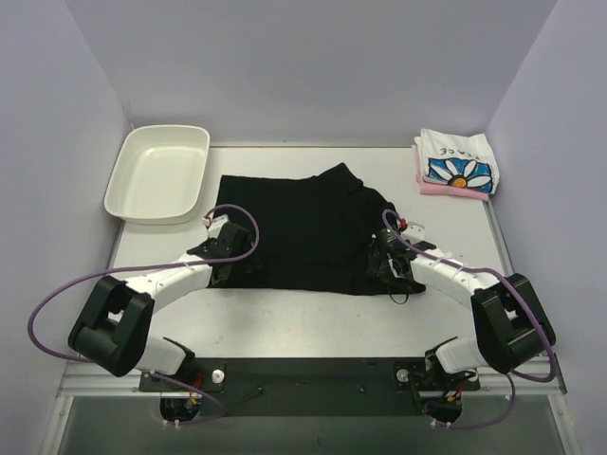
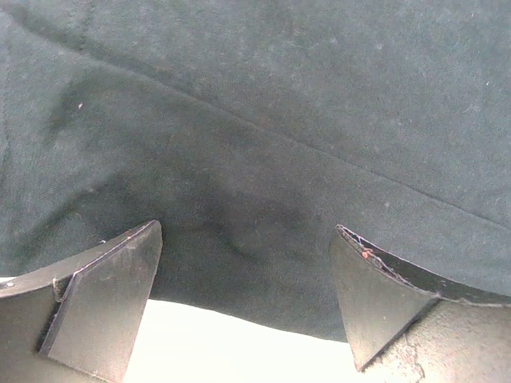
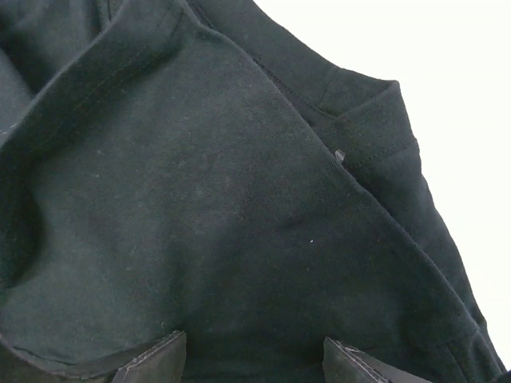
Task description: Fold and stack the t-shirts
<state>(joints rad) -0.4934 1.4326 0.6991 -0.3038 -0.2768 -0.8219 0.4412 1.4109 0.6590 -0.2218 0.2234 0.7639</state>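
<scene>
- The black shirt point(image 1: 303, 232) lies spread across the middle of the table point(image 1: 313, 322), with one sleeve bunched at its far right.
- The daisy shirt point(image 1: 459, 171) sits folded on the pink shirt point(image 1: 446, 190) in the far right corner, well apart from the black one.
- My left gripper point(image 2: 247, 233) is spread wide over the shirt's near left hem and grasps nothing.
- My right gripper point(image 3: 254, 345) has its jaws partly apart above the near right part, by the sleeve seam. I see no cloth pinched.
- I judge the shirt light, limp and stretchy, so it will sag and drag on the table.
- I would pinch both layers at the hem corners, not mid-panel.
</scene>
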